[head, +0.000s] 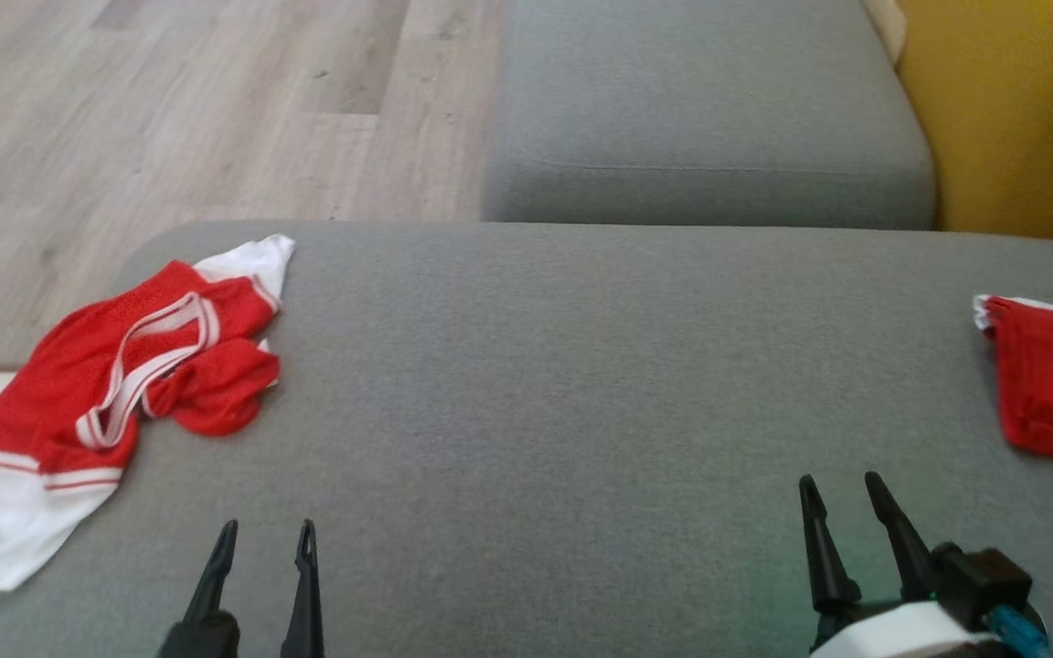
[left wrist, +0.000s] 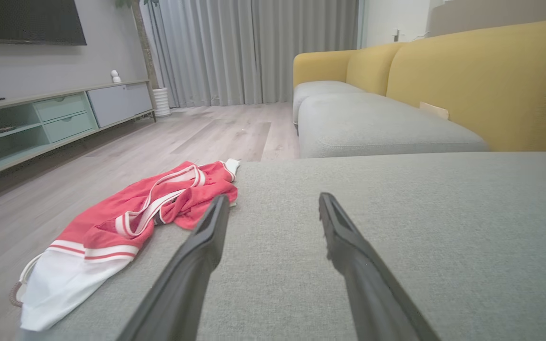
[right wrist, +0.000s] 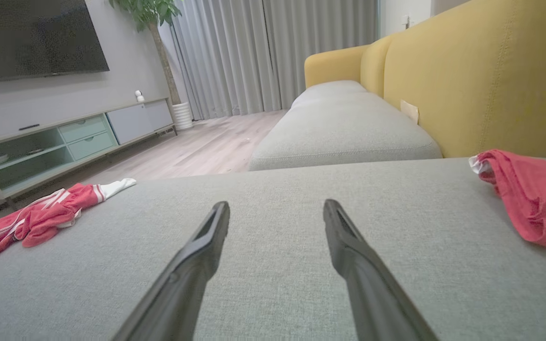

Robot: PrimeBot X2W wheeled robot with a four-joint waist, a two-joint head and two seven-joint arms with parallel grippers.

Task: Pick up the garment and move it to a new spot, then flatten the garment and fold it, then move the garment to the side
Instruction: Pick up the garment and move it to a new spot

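Garment (head: 124, 384), red mesh with white trim and a white panel, lying crumpled at the left edge of the grey cushion (head: 581, 366); its white end lies at the cushion's left edge. In the left wrist view the garment (left wrist: 126, 222) lies on the cushion just left of the fingers; in the right wrist view the garment (right wrist: 40, 218) sits at the cushion's far left. Second garment (head: 1052, 384), red with a white edge, folded at the cushion's right, well apart from the first. Left gripper (head: 268, 528) over the cushion's near edge, left of centre; jaws spread wide, holding nothing; near the garment, not touching it. Right gripper (head: 839, 482) over the cushion's near edge, right of centre; jaws likewise wide and empty; apart from the second garment. Far cushion (head: 700, 110) beyond the cushion's back edge; yellow backrest (head: 1020, 110) to the cushion's right rear.
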